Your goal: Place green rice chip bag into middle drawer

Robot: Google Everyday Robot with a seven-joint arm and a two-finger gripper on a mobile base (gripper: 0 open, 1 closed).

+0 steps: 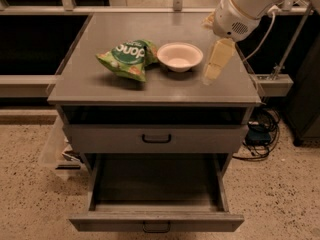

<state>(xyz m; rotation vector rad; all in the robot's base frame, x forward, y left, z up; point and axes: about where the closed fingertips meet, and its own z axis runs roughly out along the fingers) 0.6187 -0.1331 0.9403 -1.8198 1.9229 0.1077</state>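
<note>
Item 1: grey counter [80, 84], carrying the bag and the bowl.

Item 2: green rice chip bag [127, 59], lying crumpled left of centre on the counter, its right edge touching the bowl. It is judged light, soft and crinkly, with slippery film that is likely to crush. The puffed middle or the bunched upper edge is offering the best hold.

Item 3: middle drawer [156, 221], standing pulled out at the bottom, below a closed drawer [156, 139].

Item 4: pale bowl [180, 56], sitting upright at centre.

Item 5: gripper [210, 76], hanging point-down over the counter just right of the bowl, well apart from the bag. It is spread open.
</note>
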